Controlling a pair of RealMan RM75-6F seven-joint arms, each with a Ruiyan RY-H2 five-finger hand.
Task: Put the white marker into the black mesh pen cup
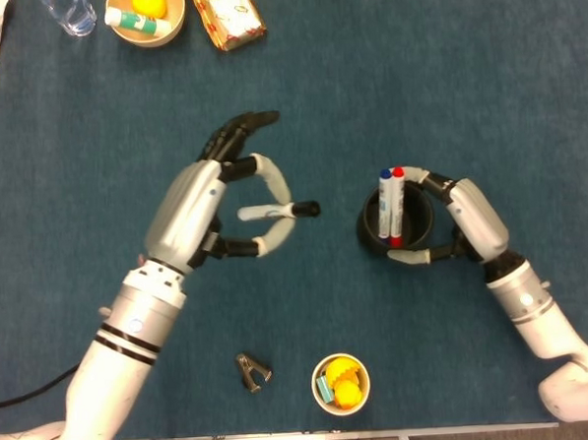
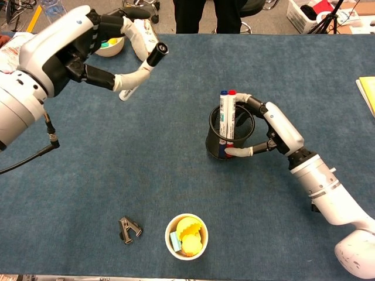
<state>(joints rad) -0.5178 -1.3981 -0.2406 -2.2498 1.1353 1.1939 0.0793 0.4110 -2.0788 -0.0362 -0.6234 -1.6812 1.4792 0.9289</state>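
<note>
My left hand [image 1: 200, 207] [image 2: 70, 50] hangs above the table's middle and pinches the white marker [image 1: 274, 212] [image 2: 142, 70], whose black cap points toward the cup. The black mesh pen cup [image 1: 395, 227] [image 2: 230, 132] stands to the right of it, a short gap away. Two markers, one blue-capped [image 1: 386, 204] and one red-capped [image 1: 399, 203], stand inside the cup. My right hand [image 1: 468, 226] [image 2: 275, 129] wraps around the cup's right side and holds it.
A paper cup with yellow items [image 1: 341, 383] and a black clip [image 1: 252, 372] lie near the front edge. At the back left are a bowl with a lemon [image 1: 145, 13], a snack packet [image 1: 225, 14] and a water bottle [image 1: 69, 12].
</note>
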